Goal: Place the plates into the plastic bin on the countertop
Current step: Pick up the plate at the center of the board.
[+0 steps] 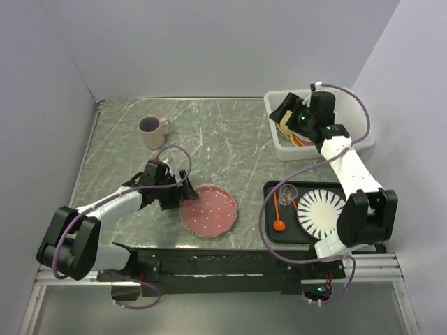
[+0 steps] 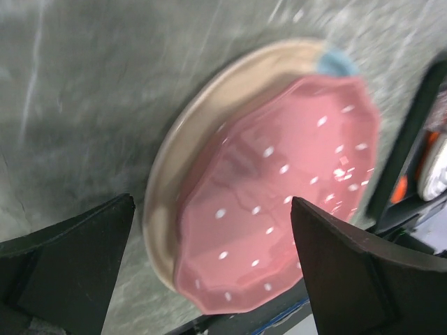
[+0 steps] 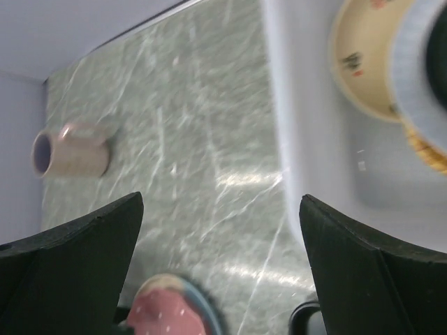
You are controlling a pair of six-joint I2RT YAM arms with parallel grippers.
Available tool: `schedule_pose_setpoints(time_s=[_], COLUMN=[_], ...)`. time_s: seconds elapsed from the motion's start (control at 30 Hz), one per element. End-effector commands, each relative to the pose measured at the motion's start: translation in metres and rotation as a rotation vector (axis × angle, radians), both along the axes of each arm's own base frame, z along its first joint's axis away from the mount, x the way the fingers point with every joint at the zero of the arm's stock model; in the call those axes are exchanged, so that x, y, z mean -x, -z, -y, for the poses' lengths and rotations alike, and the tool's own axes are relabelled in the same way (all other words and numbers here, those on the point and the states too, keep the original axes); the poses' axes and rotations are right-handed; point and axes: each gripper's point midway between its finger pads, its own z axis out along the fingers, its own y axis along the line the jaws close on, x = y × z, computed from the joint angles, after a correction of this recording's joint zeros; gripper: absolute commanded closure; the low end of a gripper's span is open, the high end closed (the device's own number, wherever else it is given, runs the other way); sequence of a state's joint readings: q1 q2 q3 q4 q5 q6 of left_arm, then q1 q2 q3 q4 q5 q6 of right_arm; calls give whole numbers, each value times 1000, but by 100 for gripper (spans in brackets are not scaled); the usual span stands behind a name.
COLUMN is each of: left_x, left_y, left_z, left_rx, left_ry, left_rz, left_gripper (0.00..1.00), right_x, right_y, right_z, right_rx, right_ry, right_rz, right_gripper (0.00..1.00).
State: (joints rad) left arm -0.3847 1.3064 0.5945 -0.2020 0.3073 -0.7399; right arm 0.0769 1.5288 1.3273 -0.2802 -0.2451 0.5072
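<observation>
A pink dotted plate [image 1: 209, 211] lies on top of a cream and blue plate on the grey-green countertop [image 1: 223, 139]. My left gripper [image 1: 183, 194] is at the plate's left edge and stands open. In the left wrist view the pink plate [image 2: 279, 202] shows beyond that gripper [image 2: 211, 202], whose fingers straddle its near rim without gripping. My right gripper [image 1: 285, 115] is open and empty over the left side of the plastic bin [image 1: 279, 150]. Inside the bin [image 3: 314, 139] lie a cream floral plate [image 3: 363, 63] and, partly over it, a grey-rimmed plate [image 3: 419, 77].
A beige mug [image 1: 154, 131] stands at the back left of the countertop. By the right arm's base, a black tray [image 1: 279, 230] holds a white plate with black stripes [image 1: 320, 211], an orange spoon [image 1: 278, 213] and a clear glass [image 1: 288, 193]. Walls close in behind and on both sides.
</observation>
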Motion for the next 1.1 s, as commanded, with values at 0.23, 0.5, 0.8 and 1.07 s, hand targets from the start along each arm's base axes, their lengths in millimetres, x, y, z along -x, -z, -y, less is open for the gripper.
schedule_pose_setpoints(time_s=[0.23,0.5,0.8,1.07], left_x=[44,34,1,-15], left_y=[39,54,54,64], left_z=[5,14,20,10], left_rx=[-1,-1,-22,51], left_ry=[-2,8,-34,-90], left_rz=[-127,-148,-121,-138], left_gripper=[32,99,99,99], right_x=[77,98,118,144], right_y=[59,93,112,147], right_z=[-72,-90,-110,-122], right_rx=[-40,-31,-3,-16], right_ry=[-250,-316,-459,-553], right_rz=[-114,-194,-290,-417], right_gripper=[0,1,4,18])
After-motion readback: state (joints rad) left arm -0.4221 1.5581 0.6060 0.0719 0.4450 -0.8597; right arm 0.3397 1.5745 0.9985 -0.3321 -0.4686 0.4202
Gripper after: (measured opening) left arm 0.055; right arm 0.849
